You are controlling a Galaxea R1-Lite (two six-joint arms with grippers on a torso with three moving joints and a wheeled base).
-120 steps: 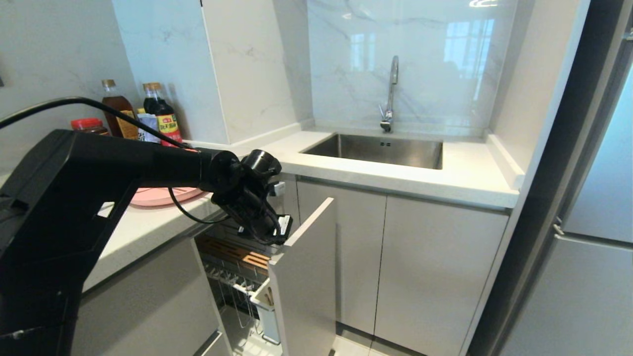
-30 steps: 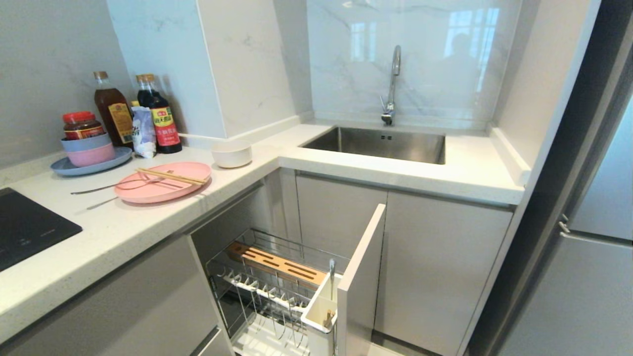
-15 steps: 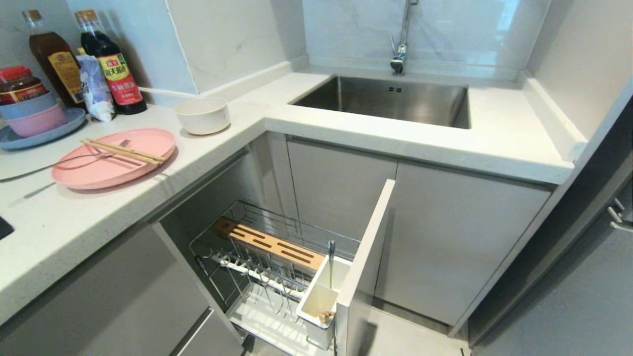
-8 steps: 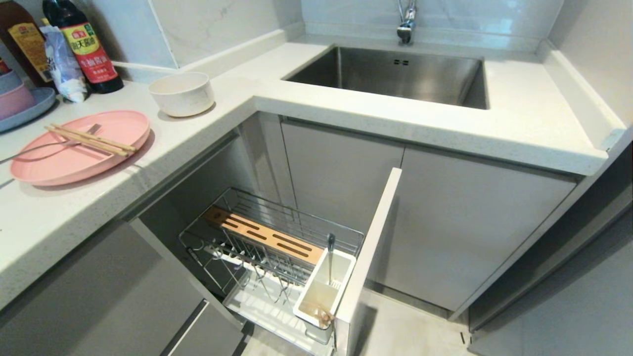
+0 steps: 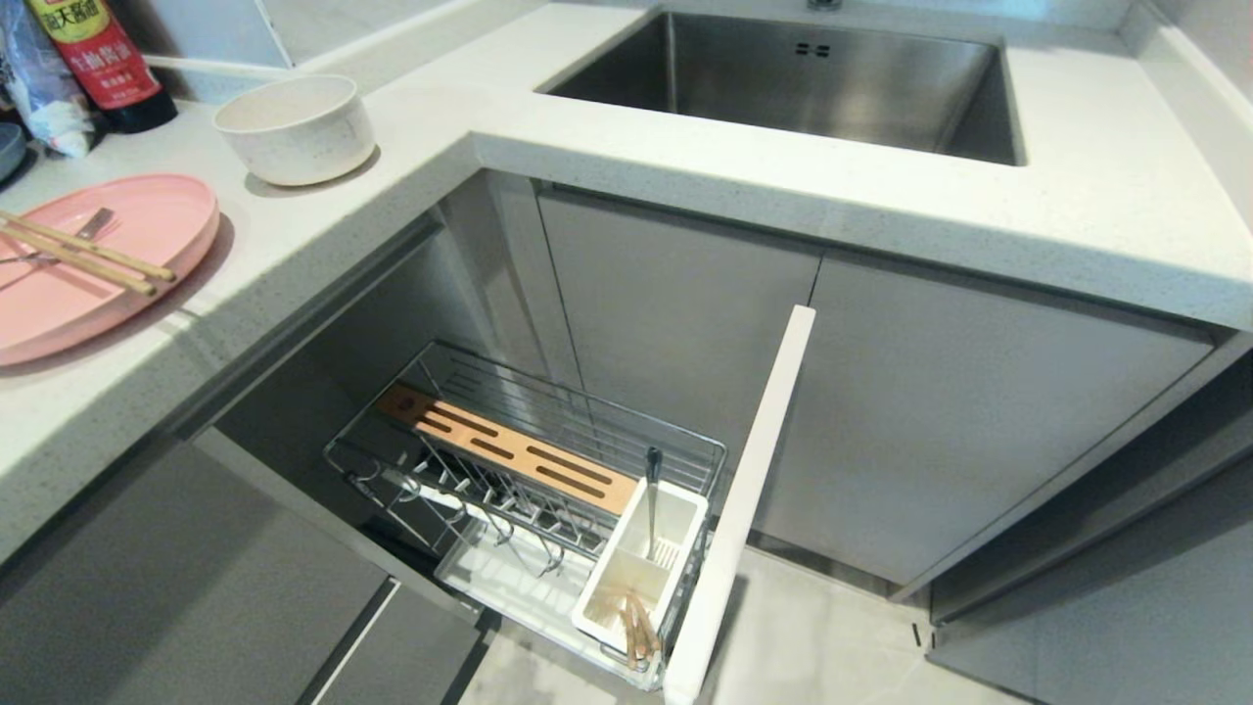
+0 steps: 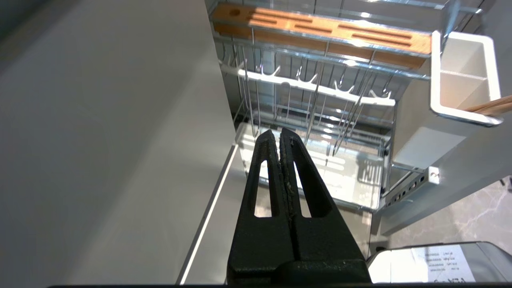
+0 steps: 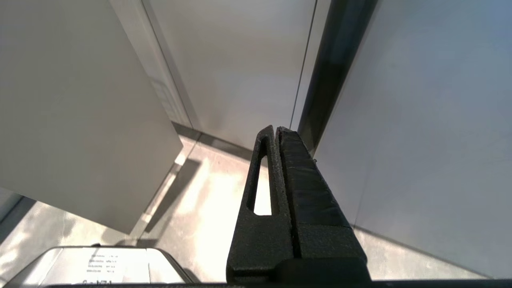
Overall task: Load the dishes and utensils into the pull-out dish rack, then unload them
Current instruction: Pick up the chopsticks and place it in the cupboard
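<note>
Whole view tips down vs earlier, camera move, nothing on counter shifted; left arm gone from rack front.

Pull-out dish rack point(image 5: 548, 480) open under counter. Loading step, nothing loaded yet imo.

Up-left of rack on counter: pink plate point(image 5: 88, 264) with chopsticks point(image 5: 88, 257) and fork point(image 5: 59, 245) across it, bowl point(image 5: 296, 129) beyond.

Left gripper point(image 6: 280, 138) clenched, empty, hanging just before rack. Right gripper point(image 7: 276, 134) clenched, empty, parked beside cabinet fronts.

Next: lift arm to counter, open up, grab plate or utensils first.

Caddy point(image 5: 641, 568) at rack front already has sticks. Sink point(image 5: 783, 78) behind rack, bottle point(image 5: 93, 59) past bowl. Counter edge overhangs rack, tight.
</note>
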